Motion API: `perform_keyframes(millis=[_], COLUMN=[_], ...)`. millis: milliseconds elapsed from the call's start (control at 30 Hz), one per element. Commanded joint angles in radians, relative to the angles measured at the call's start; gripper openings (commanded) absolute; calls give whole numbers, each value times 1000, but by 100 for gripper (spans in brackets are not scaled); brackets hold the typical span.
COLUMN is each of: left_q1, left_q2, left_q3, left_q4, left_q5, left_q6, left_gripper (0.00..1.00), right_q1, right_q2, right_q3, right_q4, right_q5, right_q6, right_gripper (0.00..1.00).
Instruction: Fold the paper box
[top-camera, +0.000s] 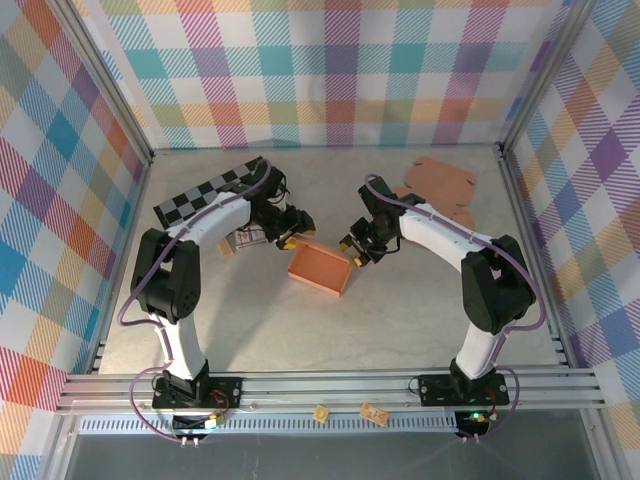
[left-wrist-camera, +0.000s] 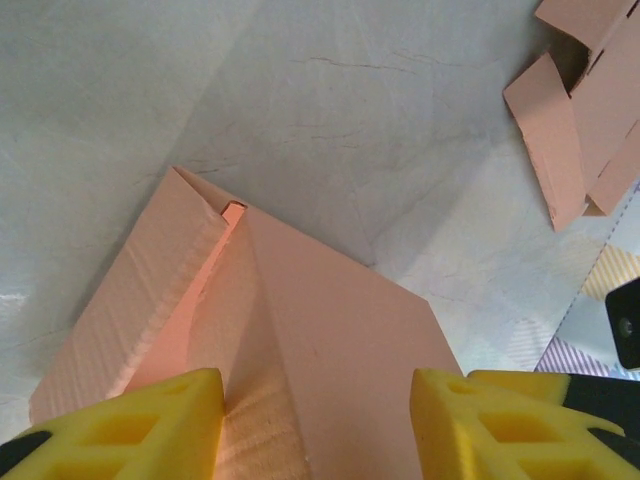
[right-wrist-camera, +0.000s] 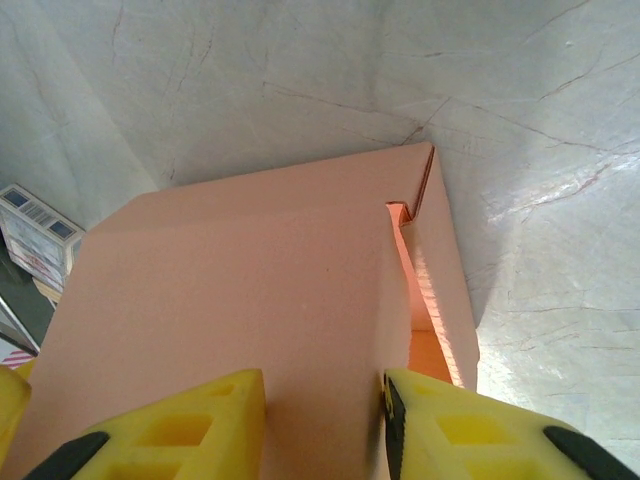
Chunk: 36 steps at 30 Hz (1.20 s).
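The salmon paper box (top-camera: 320, 268) sits as an open tray on the table between the two arms. My left gripper (top-camera: 293, 241) is at its far left corner and my right gripper (top-camera: 354, 251) at its far right corner. In the left wrist view the left gripper (left-wrist-camera: 315, 425) stands open over a sloping box panel (left-wrist-camera: 330, 320), its left fingertip (left-wrist-camera: 150, 420) against a crease. In the right wrist view the right gripper (right-wrist-camera: 320, 425) has its jaws apart over a broad flap (right-wrist-camera: 240, 290), and its right fingertip (right-wrist-camera: 450, 425) lies by the flap's edge next to the side wall (right-wrist-camera: 445, 290).
Flat cardboard blanks (top-camera: 440, 185) lie at the back right, also seen as flat cardboard blanks (left-wrist-camera: 580, 110) in the left wrist view. A checkerboard (top-camera: 205, 195) and a small printed carton (top-camera: 245, 238) sit by the left arm. Patterned walls enclose the table.
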Motion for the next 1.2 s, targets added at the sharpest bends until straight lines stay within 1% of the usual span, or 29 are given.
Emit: perform_keyframes(millis=[0, 300, 433, 700, 867, 1000, 1167], left_q1=[-23, -30, -32, -36, -46, -51, -60], left_q2=[-40, -46, -53, -93, -123, -140, -156], left_q3=[-11, -56, -85, -169, -206, -236, -253], left_q4=[21, 27, 31, 106, 105, 121, 105], left_q5=[43, 23, -13, -34, -73, -83, -133], left_q6=[-33, -19, 24, 53, 82, 105, 139], left_gripper=[50, 42, 41, 36, 35, 35, 35], right_q1=[7, 7, 8, 19, 31, 43, 55], right_q2=[-10, -5, -3, -15, -26, -26, -24], right_q3=[-5, -3, -2, -47, -39, -43, -55], right_q4=[11, 12, -1, 10, -9, -12, -24], right_q5=[-17, -1, 24, 45, 93, 115, 138], right_q6=[17, -7, -46, -94, -155, -191, -216], right_gripper=[36, 31, 29, 26, 25, 24, 23])
